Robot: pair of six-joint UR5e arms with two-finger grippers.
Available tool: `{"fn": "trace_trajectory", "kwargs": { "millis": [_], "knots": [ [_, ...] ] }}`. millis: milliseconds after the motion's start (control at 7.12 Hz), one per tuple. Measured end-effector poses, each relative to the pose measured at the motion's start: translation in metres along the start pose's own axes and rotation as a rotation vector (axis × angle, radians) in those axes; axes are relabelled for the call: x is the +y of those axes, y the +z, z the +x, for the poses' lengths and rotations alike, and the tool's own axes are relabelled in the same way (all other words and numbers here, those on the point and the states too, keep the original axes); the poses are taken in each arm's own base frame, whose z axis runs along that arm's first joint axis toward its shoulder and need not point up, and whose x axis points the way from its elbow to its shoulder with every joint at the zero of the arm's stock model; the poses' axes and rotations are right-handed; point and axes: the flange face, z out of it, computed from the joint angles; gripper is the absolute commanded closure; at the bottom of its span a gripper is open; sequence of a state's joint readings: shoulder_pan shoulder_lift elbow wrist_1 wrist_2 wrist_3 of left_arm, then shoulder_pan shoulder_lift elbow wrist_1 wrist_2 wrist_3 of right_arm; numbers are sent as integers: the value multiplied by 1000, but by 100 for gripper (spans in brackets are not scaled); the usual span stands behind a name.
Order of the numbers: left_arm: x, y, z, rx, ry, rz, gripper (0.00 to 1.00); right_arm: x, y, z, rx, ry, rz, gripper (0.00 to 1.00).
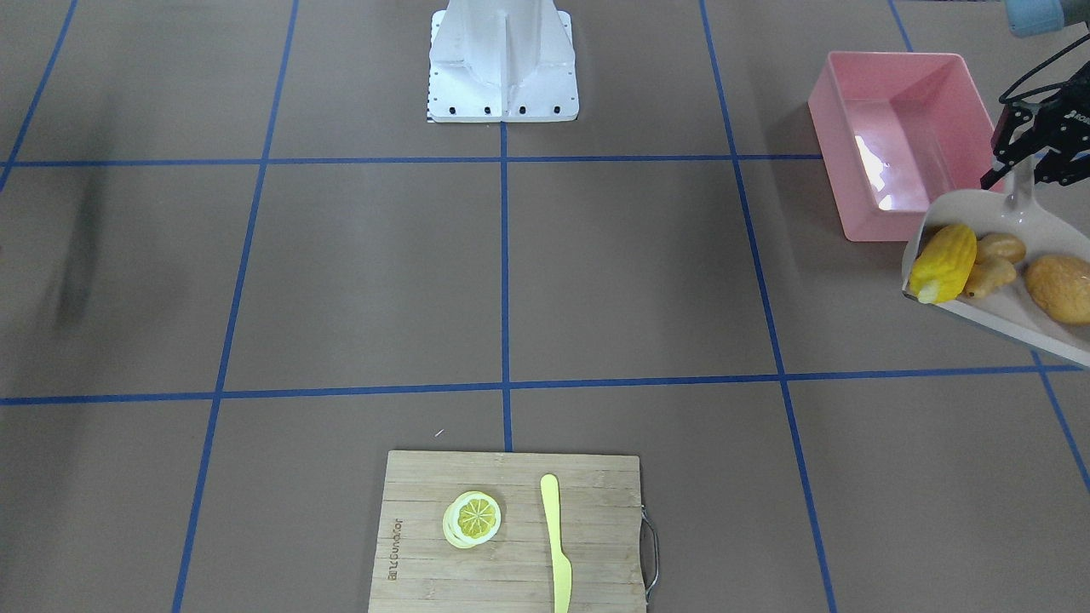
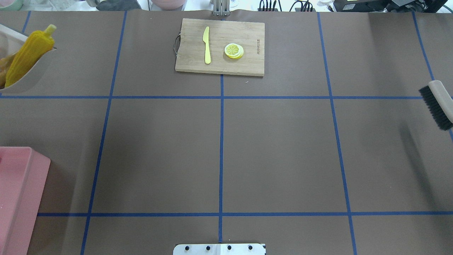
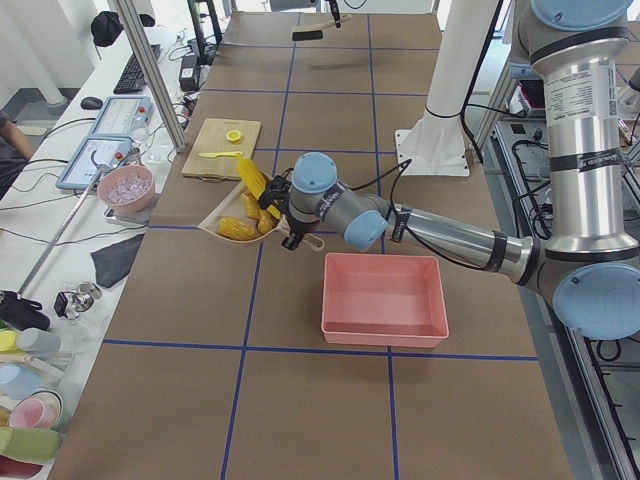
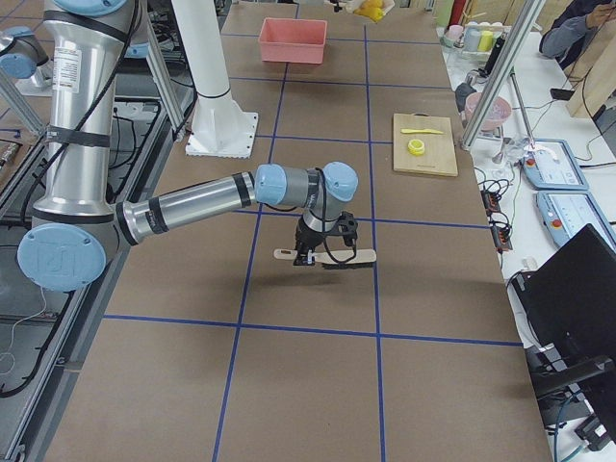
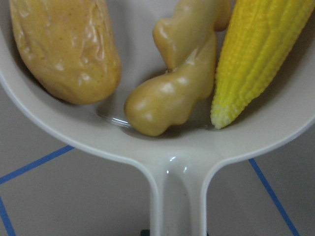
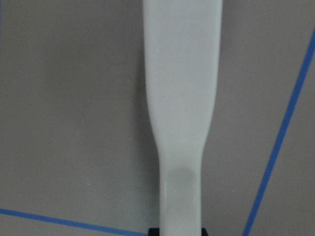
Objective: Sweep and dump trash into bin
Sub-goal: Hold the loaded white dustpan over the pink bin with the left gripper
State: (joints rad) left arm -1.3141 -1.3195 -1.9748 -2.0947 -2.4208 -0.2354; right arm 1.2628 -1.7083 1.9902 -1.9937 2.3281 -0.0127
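so the left pincer [image 1: 1018, 174] is clamping onto the handle of the beige dustpan [image 1: 979, 209], with its fingers squeezing in from both sides and only the handle between them. It's holding the pan up off the table [image 1: 511, 281] at a tilt, and all three bits of trash are sitting inside it. The yellow corn cob [image 1: 943, 262] is lying along one side wall with one end poking past the pan's edge. The knobbly ginger root [image 1: 992, 274] is resting in the middle, touching the corn, and the brown potato [image 1: 1058, 288] is lying on the other side. The pink bin [image 1: 830, 153] is standing on the table just beside the pan, on the robot's left, and its glossy inside is catching the light

on the other side the right pincer [image 4: 313, 252] is gripping the pale handle of the brush [image 2: 437, 104], closed tight on it and holding it above the table, well apart from the pan

the cutting board [image 1: 426, 545] is sitting at the table edge opposite the robot, carrying the lemon slice [image 1: 471, 519] and the knife [image 1: 555, 545] side by side, not touching
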Motion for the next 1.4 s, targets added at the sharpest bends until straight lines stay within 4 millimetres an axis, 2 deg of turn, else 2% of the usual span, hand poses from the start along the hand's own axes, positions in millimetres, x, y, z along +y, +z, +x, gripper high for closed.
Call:
{"fn": "trace_trajectory", "kwargs": {
  "millis": [140, 281, 421, 562, 702, 843, 1124, 1404],
  "knots": [
    [25, -4, -5, -1, -25, 15, 100, -2, 8, 6, 0, 50, -23, 100],
    [48, -10, -9, -4, -44, 27, 100, -8, 14, 2, -4, 98, -31, 100],
    [69, -17, -9, -21, -58, 37, 100, -15, 17, -9, -10, 122, -28, 100],
    [84, -27, -4, -50, -65, 45, 100, -26, 18, -30, -13, 131, -17, 100],
    [95, -37, 4, -71, -71, 46, 100, -36, 20, -51, -19, 125, -7, 100],
    [102, -44, 11, -84, -80, 41, 100, -43, 24, -63, -31, 106, 3, 100],
    [105, -58, 27, -99, -129, 0, 100, -54, 44, -63, -58, 69, 17, 100],
    [103, -68, 37, -110, -185, -50, 100, -56, 56, -63, -68, 60, 15, 100]
  ]
}}
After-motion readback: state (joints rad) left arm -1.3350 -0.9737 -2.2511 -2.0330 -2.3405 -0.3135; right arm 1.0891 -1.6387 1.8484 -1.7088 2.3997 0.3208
